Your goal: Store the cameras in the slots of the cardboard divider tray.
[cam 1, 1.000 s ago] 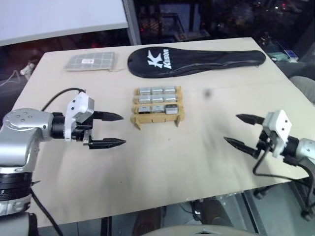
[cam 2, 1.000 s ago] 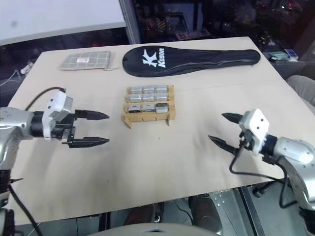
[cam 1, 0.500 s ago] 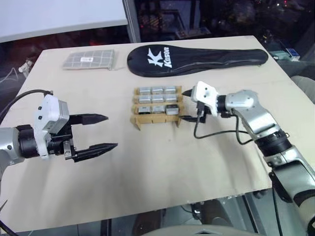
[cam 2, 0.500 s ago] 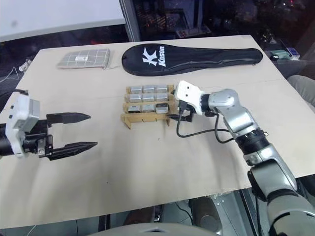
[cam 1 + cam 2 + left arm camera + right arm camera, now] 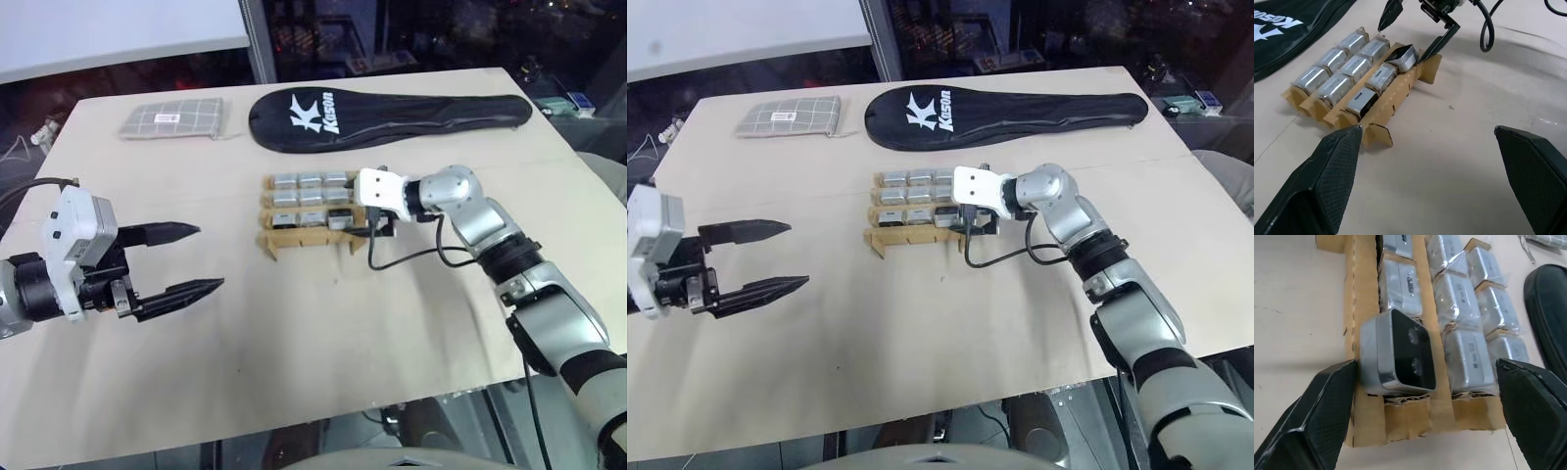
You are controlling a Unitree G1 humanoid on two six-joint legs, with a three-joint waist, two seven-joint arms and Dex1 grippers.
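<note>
The cardboard divider tray (image 5: 304, 238) stands mid-table, with several silver-grey cameras (image 5: 312, 196) in clear wrap lying in its slots. One camera with a black lens face (image 5: 1405, 352) sits tilted in the front right slot, sticking up a little. My right gripper (image 5: 353, 208) is open at the tray's right end. Its fingers (image 5: 1437, 41) stand on either side of that camera, very near it, without closing on it. At the table's left, well apart from the tray, my left gripper (image 5: 208, 258) hovers open and holds nothing.
A long black racket cover (image 5: 392, 113) lies across the table behind the tray. A grey checked pouch (image 5: 176, 119) rests at the far left corner. The right arm's black cable (image 5: 411, 257) loops over the table beside the tray.
My right arm has swung in from the table's front right to the tray, and its fingers now straddle the black-faced camera. The left gripper drew back slightly to the left. Both stayed open.
</note>
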